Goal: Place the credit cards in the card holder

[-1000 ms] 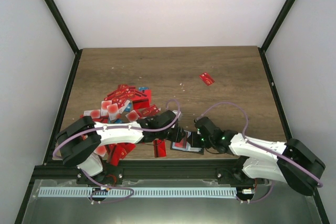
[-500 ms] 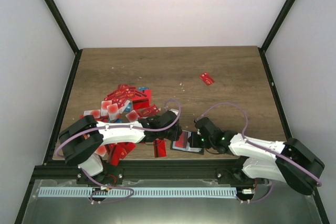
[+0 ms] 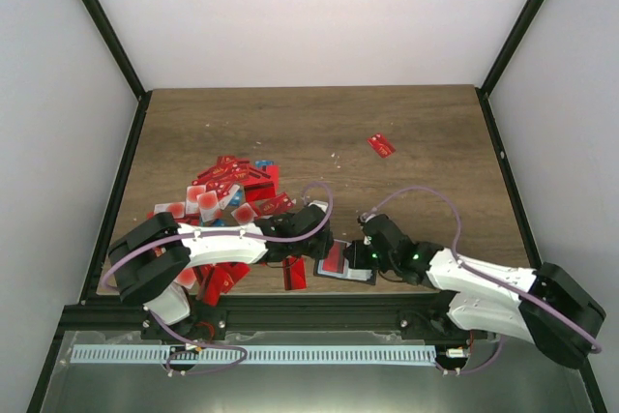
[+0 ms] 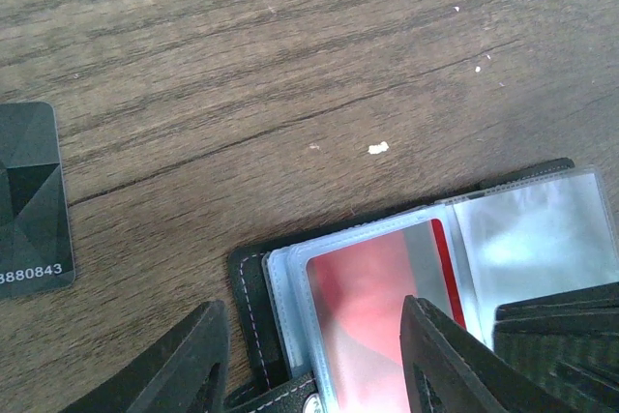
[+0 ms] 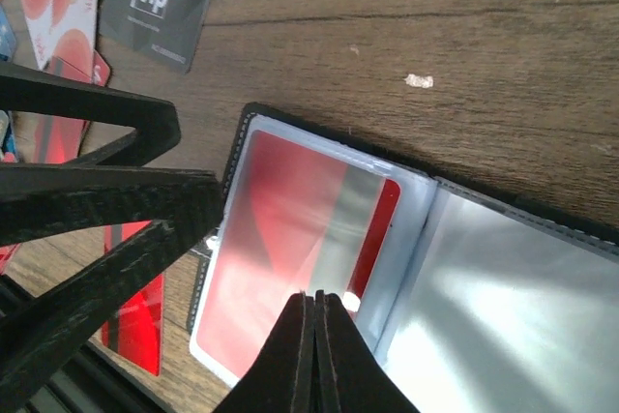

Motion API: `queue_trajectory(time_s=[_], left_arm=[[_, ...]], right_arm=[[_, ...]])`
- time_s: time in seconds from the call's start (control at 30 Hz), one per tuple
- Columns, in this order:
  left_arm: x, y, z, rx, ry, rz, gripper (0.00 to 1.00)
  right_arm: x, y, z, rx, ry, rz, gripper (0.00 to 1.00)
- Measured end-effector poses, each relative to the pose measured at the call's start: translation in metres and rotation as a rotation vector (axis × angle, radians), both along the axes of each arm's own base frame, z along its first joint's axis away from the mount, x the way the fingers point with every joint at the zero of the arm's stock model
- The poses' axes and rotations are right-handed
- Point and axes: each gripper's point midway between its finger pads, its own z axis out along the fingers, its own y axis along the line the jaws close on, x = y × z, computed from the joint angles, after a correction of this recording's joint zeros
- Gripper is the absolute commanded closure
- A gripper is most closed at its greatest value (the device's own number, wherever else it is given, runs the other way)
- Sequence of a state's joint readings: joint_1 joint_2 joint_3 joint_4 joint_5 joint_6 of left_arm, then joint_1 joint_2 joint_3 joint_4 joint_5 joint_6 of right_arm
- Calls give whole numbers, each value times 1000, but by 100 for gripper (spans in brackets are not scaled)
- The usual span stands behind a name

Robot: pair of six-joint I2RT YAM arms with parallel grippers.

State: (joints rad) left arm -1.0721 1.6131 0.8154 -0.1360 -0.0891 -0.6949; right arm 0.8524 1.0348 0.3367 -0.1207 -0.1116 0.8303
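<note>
Clenched tight, the right claw (image 5: 314, 302) has its two fingertips pressed together on the clear sleeve of the card holder (image 4: 250, 282), right at the edge of a red card (image 5: 280, 210) tucked inside that sleeve. Opposite it, the left claw (image 4: 311, 305) stands released, its jaws apart and straddling the holder's left page; whether they touch it I cannot tell. The holder lies spread open and flat close to the near edge of the worktop (image 3: 435, 132), about midway along it, its black stitched border showing around the plastic pages. Just beyond its left corner lies a black card (image 5: 160, 2) marked Vip, apart from the holder. Another red card (image 3: 294, 273) lies just left of the holder, by the near edge. The main heap of credit cards (image 3: 227, 191) is spread over the left half, running toward the left edge under the left arm. One red card (image 3: 381, 145) lies alone, well apart, toward the far right. Bare wood shows over the far strip and the right side, with a few white crumbs (image 4: 377, 148) near the holder.
</note>
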Motion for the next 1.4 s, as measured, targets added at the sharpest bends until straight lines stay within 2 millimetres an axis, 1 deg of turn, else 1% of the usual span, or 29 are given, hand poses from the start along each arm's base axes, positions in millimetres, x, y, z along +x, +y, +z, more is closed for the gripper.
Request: queue_trajectory(time_s=[0.07, 0.23, 0.3, 0.6, 0.93, 1.4], left_arm=[[0, 0, 0, -1, 1, -1, 49], [-2, -2, 1, -11, 8, -9, 49], [-2, -4, 1, -17, 10, -12, 50], [-5, -8, -1, -29, 28, -29, 50], [-12, -12, -18, -17, 75, -62, 50], [-13, -14, -18, -27, 81, -70, 50]], right_arm=[[0, 1, -5, -8, 10, 3, 99], [-4, -2, -24, -49, 50, 7, 99], [-4, -2, -27, -50, 51, 7, 99], [-1, 1, -29, -26, 37, 7, 99], [0, 2, -29, -9, 30, 7, 99], [0, 2, -29, -3, 29, 5, 99]])
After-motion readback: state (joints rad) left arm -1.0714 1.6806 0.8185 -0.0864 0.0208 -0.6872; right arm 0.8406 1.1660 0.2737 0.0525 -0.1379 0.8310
